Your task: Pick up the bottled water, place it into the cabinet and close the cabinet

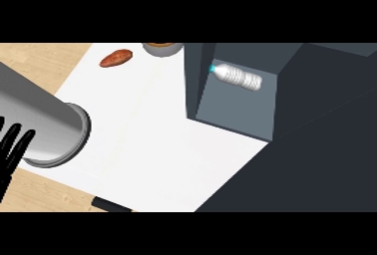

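Note:
The bottled water (239, 76) is a clear ribbed bottle with a blue cap. It lies on its side inside the dark cabinet (236, 107), near the back of the grey interior, cap pointing left. The cabinet's front stands open toward the white counter (169, 144). My left hand (15, 147) shows at the left edge as straight black fingers pointing up, open and holding nothing, far from the bottle. A grey metal cylinder stands at the left. My right hand is not visible.
A brown oval food item (116, 58) and a round brown-topped container (163, 49) sit at the counter's far edge. A broad dark panel (324, 154) fills the right and lower right. A small dark object (110, 204) lies at the counter's near edge.

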You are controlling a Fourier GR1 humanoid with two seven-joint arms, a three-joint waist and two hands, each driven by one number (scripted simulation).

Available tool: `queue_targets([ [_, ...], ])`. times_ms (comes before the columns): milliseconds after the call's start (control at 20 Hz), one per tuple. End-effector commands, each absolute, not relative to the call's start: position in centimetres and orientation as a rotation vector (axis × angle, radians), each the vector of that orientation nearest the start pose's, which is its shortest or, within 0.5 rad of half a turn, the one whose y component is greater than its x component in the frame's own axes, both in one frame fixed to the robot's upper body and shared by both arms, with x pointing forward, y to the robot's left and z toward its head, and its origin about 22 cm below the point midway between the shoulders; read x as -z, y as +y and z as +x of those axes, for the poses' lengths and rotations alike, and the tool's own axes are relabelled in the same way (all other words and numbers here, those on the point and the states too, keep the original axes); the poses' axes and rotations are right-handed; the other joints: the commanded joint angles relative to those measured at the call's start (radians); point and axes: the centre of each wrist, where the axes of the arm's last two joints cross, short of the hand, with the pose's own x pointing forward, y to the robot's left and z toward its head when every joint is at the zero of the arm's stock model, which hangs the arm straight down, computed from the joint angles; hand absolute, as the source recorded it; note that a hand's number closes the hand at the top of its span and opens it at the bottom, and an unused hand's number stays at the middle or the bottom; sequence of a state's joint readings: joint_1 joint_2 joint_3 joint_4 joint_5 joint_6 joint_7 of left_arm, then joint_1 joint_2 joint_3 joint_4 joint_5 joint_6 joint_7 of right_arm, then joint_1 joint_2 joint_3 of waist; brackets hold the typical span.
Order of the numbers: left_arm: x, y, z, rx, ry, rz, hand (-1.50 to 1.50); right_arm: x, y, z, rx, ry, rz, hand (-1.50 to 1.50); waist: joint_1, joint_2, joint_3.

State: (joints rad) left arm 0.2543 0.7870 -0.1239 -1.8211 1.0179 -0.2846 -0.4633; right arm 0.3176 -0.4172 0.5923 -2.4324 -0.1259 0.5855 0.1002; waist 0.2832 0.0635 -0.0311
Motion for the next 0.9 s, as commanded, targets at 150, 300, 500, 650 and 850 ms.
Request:
queue_targets([
  [150,-7.9,35.3,18.7,-0.019,-1.883,-0.599,-1.5,-12.3,-16.5,11.5,-0.935,-1.592,0.933,1.5,0.002,0.013,0.007],
  [300,-7.8,35.3,18.7,-0.022,-1.874,-0.604,-1.5,-12.8,-16.4,12.9,-0.936,-1.627,0.861,1.5,-0.011,0.004,0.008],
  [500,-7.3,35.4,18.6,-0.032,-1.856,-0.602,-1.5,-13.5,-16.3,15.3,-1.033,-1.622,0.713,1.5,-0.012,-0.001,0.006],
  [650,-7.4,36.1,18.6,-0.026,-1.846,-0.57,-1.5,-13.7,-15.5,17.0,-1.08,-1.591,0.659,1.5,-0.019,-0.009,0.009],
  [850,-7.3,35.9,18.5,-0.033,-1.85,-0.601,-1.5,-13.8,-14.4,20.0,-1.064,-1.548,0.588,1.5,-0.013,-0.013,0.011],
])
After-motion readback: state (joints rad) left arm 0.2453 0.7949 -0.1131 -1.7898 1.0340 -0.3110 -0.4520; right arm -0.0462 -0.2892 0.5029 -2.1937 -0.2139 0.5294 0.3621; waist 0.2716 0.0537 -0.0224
